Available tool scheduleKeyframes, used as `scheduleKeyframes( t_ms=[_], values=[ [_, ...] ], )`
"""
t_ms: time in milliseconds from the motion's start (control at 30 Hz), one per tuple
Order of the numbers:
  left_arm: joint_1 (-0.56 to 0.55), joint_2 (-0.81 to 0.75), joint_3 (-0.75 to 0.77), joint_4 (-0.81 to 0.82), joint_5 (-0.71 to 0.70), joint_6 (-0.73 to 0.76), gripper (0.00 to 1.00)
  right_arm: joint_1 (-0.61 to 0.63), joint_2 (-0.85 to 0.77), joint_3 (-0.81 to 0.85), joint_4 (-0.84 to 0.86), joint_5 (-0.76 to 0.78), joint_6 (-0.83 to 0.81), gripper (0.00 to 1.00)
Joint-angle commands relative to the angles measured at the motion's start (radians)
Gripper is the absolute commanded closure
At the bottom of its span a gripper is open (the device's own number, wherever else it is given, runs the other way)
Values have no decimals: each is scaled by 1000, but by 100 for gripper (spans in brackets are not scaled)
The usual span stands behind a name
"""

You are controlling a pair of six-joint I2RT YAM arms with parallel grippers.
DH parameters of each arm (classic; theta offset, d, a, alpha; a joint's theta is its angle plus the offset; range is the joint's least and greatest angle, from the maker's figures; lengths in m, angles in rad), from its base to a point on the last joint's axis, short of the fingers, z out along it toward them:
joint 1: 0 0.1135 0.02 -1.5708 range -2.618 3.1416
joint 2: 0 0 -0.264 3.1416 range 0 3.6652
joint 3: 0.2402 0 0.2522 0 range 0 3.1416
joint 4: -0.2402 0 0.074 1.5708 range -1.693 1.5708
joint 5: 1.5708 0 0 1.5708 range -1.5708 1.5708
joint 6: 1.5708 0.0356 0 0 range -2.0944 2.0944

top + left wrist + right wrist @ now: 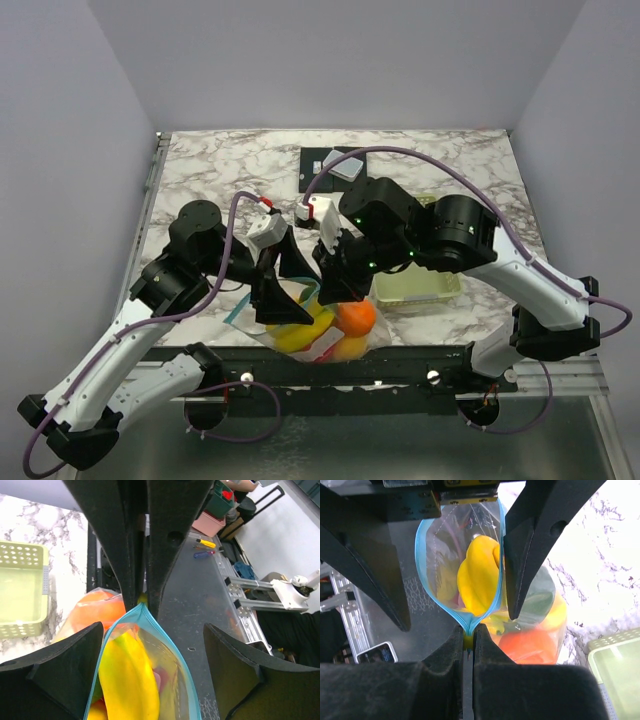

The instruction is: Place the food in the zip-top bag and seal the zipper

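At the worktop's (230,170) near edge, the zip-top bag (320,335) holds a banana (127,675) and an orange (356,317). The right gripper (468,630) pinches the zipper's (422,575) corner; the left gripper (150,650) straddles the mouth, wide apart.

At the near edge of the counter (220,180), between left gripper (283,305) and right gripper (335,288): the zip-top bag (310,342), food (356,318) inside. Just right, slightly behind, the basket (418,290). Far behind, a mat (312,182) under a small pad (345,165).

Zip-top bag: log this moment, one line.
food: in zip-top bag | zipper: unsealed | right gripper: shut on zipper end | left gripper: open astride mouth
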Motion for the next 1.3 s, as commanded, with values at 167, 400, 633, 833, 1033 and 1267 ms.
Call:
scheduleKeyframes(
  t_ms=[167, 400, 633, 833, 1033, 1267],
  values=[
    [-5, -10, -17, 12, -144, -16, 16, 8, 42, 100, -14, 106, 117, 99],
    [-4, -43, -53, -50, -208, 21, 16, 7, 45, 133, -44, 152, 140, 99],
    [-5, -58, -78, -86, -256, 49, 32, 7, 16, 122, -30, 142, 138, 100],
    [-3, -31, -56, -113, -284, 84, 70, 8, -12, 87, -23, 129, 136, 99],
    [-5, -6, -33, -127, -236, 102, 100, 7, -35, 53, -30, 147, 120, 99],
    [-4, 13, -12, -127, -165, 89, 100, 7, -106, -40, 58, 210, 68, 70]
  ],
)
